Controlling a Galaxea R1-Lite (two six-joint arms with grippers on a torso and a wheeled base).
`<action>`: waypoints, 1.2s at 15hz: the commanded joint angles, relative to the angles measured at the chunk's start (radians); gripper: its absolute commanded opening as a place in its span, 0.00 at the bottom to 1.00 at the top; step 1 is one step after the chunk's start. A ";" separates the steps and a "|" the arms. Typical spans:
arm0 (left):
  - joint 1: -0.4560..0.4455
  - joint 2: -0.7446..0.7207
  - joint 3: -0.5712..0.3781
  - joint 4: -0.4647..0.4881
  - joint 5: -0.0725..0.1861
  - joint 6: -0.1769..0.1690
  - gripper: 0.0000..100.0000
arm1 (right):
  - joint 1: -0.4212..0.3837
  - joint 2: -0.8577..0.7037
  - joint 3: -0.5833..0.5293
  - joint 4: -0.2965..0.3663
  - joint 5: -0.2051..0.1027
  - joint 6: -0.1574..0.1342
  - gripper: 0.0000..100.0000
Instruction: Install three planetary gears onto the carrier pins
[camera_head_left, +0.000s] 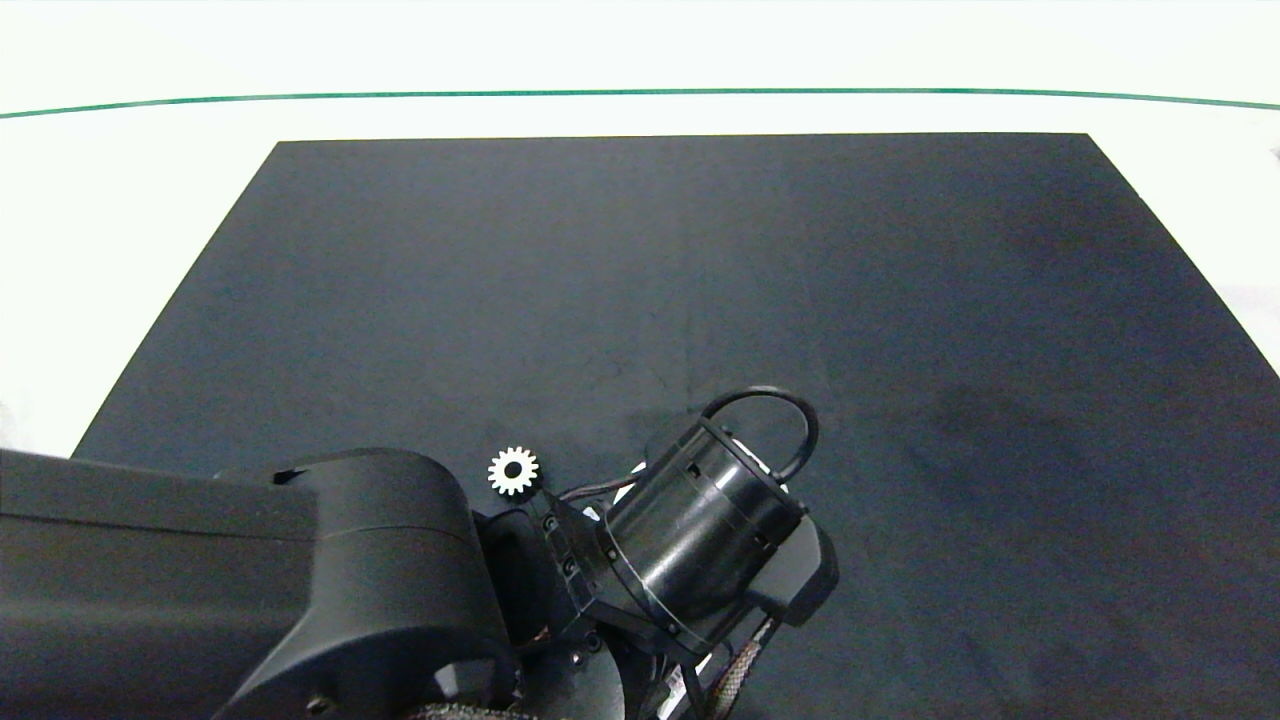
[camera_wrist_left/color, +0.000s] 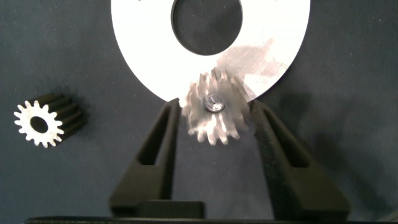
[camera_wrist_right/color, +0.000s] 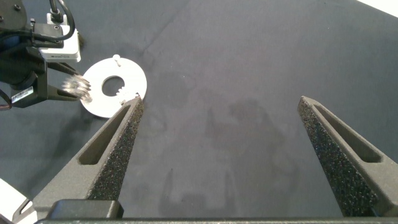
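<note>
A white bench (camera_head_left: 140, 230) with a thin green line near its far edge carries a large dark, matte rectangular mat (camera_head_left: 700, 300) that fills most of the head view. Directly on the mat, at lower centre-left of that view, lies 1 small silver toothed metal gear (camera_head_left: 513, 470) with a round centre hole. A flat white round disc (camera_wrist_left/color: 143, 43) with a large centre hole lies on the mat near the gear, apart from it.

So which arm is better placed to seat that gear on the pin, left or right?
Left, most likely. The left gripper holds a planetary gear right over a carrier pin on the white disc. The right gripper is open, holds nothing and hangs well away from the disc.
</note>
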 joint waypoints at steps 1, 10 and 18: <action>0.001 -0.001 0.000 0.002 0.004 -0.001 1.00 | 0.004 -0.002 0.000 0.001 -0.001 -0.002 1.00; 0.151 -0.110 -0.022 -0.010 0.002 -0.027 1.00 | 0.018 -0.008 0.000 0.003 -0.003 -0.003 1.00; 0.366 -0.162 0.040 -0.111 -0.025 -0.151 1.00 | 0.016 -0.009 0.003 0.001 -0.003 -0.017 1.00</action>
